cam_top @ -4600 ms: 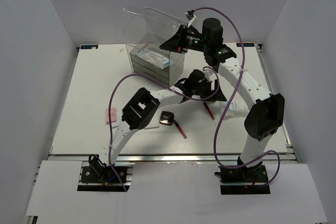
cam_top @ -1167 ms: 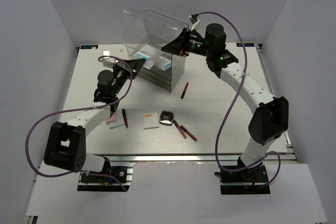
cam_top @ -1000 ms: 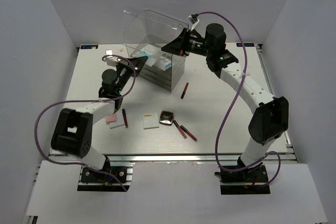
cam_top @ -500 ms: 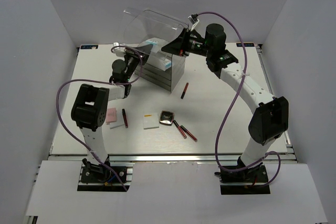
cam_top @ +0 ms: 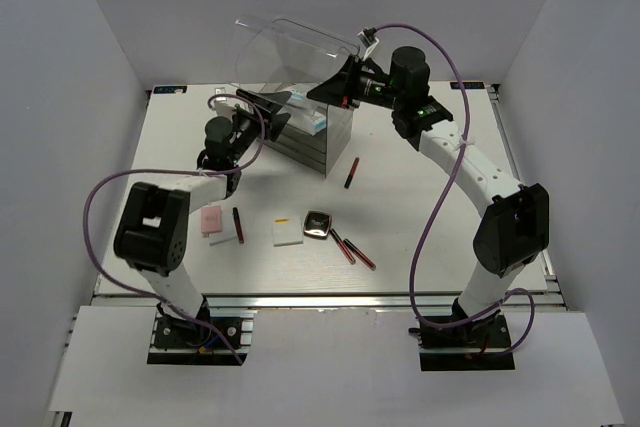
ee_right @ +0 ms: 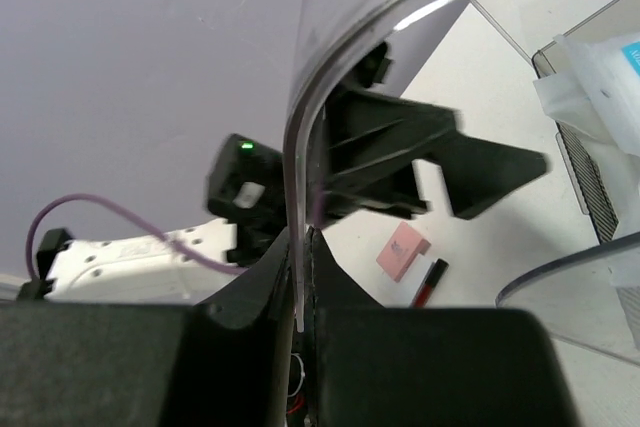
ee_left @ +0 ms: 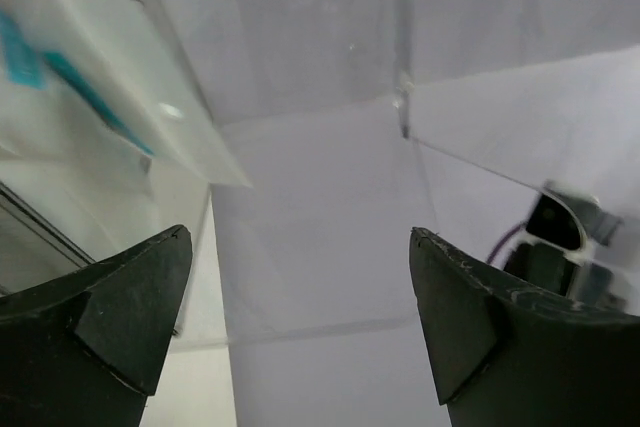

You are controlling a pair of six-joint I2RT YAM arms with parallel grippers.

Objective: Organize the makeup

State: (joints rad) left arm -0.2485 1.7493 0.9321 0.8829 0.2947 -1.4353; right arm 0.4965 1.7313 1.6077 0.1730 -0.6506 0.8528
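Observation:
My right gripper [cam_top: 342,87] is shut on the edge of the clear lid [cam_top: 290,47] of the drawer box [cam_top: 300,137] and holds it up; the lid edge runs between its fingers in the right wrist view [ee_right: 301,277]. White blue-printed packets [cam_top: 312,119] lie in the box's top compartment. My left gripper [cam_top: 277,107] is open and empty at the box's top left rim; its view shows a packet [ee_left: 90,87] beyond the fingers. On the table lie a pink pad [cam_top: 211,218], white pads [cam_top: 287,232], a black compact [cam_top: 318,223] and several dark-red sticks [cam_top: 352,248].
One stick [cam_top: 351,172] lies alone right of the box. Another stick [cam_top: 238,224] lies between the pink pad and a white pad [cam_top: 226,234]. The raised lid overhangs the box's back. Grey walls close in the table on three sides.
My left arm has swung from the table's right side up to the box's top rim. My right gripper has stayed still on the lid. The white packet on the table's right is gone from there, and a stick near it has moved.

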